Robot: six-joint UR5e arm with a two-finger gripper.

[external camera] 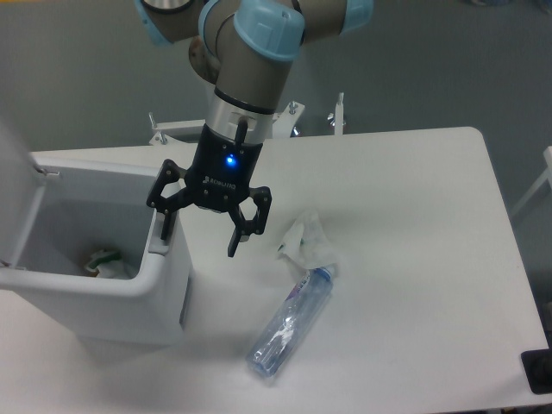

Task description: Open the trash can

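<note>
Gripper spread, w/ "ROBOTIQ" lettering — at rim of trash can, lid up.

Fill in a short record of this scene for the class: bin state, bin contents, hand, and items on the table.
bin: white trash can at the left, lid swung up, inside exposed
bin contents: some rubbish at the bottom, kind unclear
hand: hand open, holding nothing, above the bin's right rim
table items: clear plastic bottle lying on its side, crumpled wrapper by its cap end
table: white table
</note>
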